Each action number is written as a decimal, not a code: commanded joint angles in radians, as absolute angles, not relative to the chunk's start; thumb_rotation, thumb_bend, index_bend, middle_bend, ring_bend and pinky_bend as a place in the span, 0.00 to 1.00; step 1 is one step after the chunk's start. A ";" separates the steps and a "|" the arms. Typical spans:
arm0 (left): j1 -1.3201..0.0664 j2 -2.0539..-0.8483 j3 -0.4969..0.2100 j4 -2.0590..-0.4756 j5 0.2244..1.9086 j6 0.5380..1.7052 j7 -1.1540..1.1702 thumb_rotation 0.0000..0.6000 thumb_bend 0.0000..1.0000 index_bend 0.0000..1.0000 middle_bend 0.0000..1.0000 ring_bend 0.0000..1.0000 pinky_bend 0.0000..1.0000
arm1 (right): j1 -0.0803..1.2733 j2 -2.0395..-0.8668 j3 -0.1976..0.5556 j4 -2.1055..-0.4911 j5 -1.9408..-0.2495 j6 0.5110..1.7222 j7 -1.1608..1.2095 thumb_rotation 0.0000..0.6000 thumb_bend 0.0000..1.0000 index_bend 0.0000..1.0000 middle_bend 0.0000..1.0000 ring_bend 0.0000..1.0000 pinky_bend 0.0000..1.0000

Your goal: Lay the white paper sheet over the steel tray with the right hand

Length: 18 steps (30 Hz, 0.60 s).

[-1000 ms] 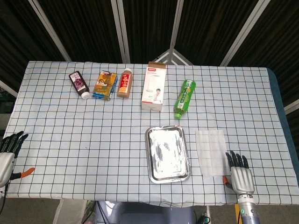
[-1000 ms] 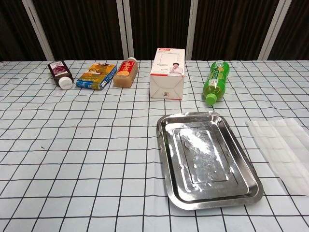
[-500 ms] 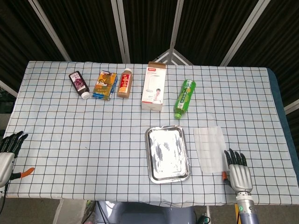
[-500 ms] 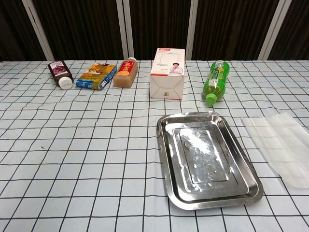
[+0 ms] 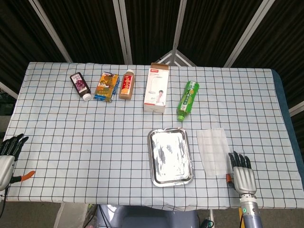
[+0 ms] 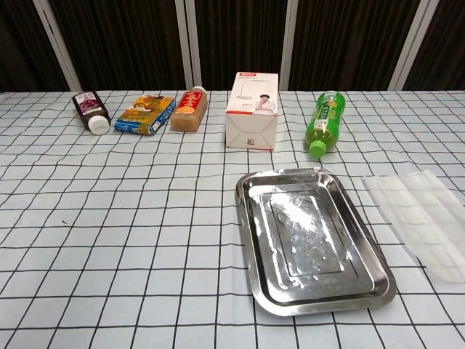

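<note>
The steel tray [image 5: 170, 156] lies bare at the table's front centre, and the chest view shows it close up [image 6: 312, 240]. A thin white paper sheet [image 5: 213, 151] lies flat on the cloth just right of the tray, a small gap apart; in the chest view the sheet [image 6: 425, 218] runs off the right edge. My right hand [image 5: 242, 173] rests palm down at the front edge, fingers straight, beside the sheet's near right corner and holding nothing. My left hand [image 5: 7, 156] hangs off the table's left front corner, empty. Neither hand shows in the chest view.
Along the back stand or lie a dark bottle [image 5: 80, 85], a yellow-blue carton [image 5: 107, 86], a brown drink bottle [image 5: 126, 84], a white box [image 5: 157, 94] and a green bottle [image 5: 188, 99]. The checked tablecloth [image 5: 95, 142] covers the table.
The paper sheet has slid a little left and away and turned slightly. My right hand has drifted a little left with it. The left hand has barely moved.
</note>
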State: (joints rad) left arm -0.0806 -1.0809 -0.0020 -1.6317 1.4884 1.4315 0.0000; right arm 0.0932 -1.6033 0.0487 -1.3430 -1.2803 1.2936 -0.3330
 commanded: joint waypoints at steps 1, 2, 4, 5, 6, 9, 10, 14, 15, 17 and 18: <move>-0.081 -1.081 -0.002 -1.632 1.489 1.431 0.000 1.00 0.00 0.00 0.00 0.00 0.00 | 0.097 -1.611 0.053 -1.334 -1.286 1.297 -0.323 1.00 0.52 0.01 0.00 0.00 0.00; -0.081 -1.081 -0.002 -1.632 1.489 1.432 0.000 1.00 0.00 0.00 0.00 0.00 0.00 | 0.098 -1.614 0.054 -1.330 -1.291 1.301 -0.317 1.00 0.52 0.03 0.00 0.00 0.00; -0.081 -1.081 -0.002 -1.632 1.489 1.432 -0.001 1.00 0.00 0.00 0.00 0.00 0.00 | 0.098 -1.620 0.055 -1.322 -1.301 1.309 -0.302 1.00 0.52 0.07 0.00 0.00 0.00; -0.081 -1.081 -0.002 -1.632 1.489 1.431 -0.002 1.00 0.00 0.00 0.00 0.00 0.00 | 0.099 -1.624 0.057 -1.320 -1.309 1.315 -0.291 1.00 0.52 0.10 0.00 0.00 0.00; -0.081 -1.081 -0.002 -1.632 1.488 1.431 -0.002 1.00 0.00 0.00 0.00 0.00 0.00 | 0.099 -1.627 0.058 -1.317 -1.317 1.322 -0.280 1.00 0.52 0.11 0.00 0.00 0.00; -0.081 -1.081 -0.002 -1.632 1.489 1.431 -0.003 1.00 0.00 0.00 0.00 0.00 0.00 | 0.100 -1.632 0.060 -1.314 -1.348 1.349 -0.245 1.00 0.54 0.15 0.01 0.00 0.00; -0.081 -1.081 -0.002 -1.631 1.490 1.431 -0.002 1.00 0.00 0.00 0.00 0.00 0.00 | 0.100 -1.633 0.059 -1.315 -1.360 1.357 -0.235 1.00 0.55 0.17 0.02 0.00 0.00; -0.081 -1.081 -0.002 -1.632 1.491 1.432 -0.004 1.00 0.00 0.00 0.00 0.00 0.00 | 0.100 -1.635 0.055 -1.316 -1.400 1.391 -0.204 1.00 0.56 0.35 0.07 0.01 0.00; -0.081 -1.081 -0.002 -1.632 1.491 1.432 -0.004 1.00 0.00 0.00 0.00 0.00 0.00 | 0.099 -1.635 0.054 -1.314 -1.408 1.398 -0.199 1.00 0.56 0.40 0.08 0.02 0.00; -0.080 -1.080 -0.001 -1.632 1.492 1.432 -0.005 1.00 0.00 0.00 0.00 0.00 0.00 | 0.099 -1.639 0.054 -1.307 -1.421 1.413 -0.190 1.00 0.56 0.49 0.12 0.03 0.00; -0.080 -1.080 -0.001 -1.632 1.492 1.433 -0.005 1.00 0.00 0.00 0.00 0.00 0.00 | 0.098 -1.642 0.055 -1.303 -1.425 1.418 -0.183 1.00 0.56 0.52 0.13 0.04 0.00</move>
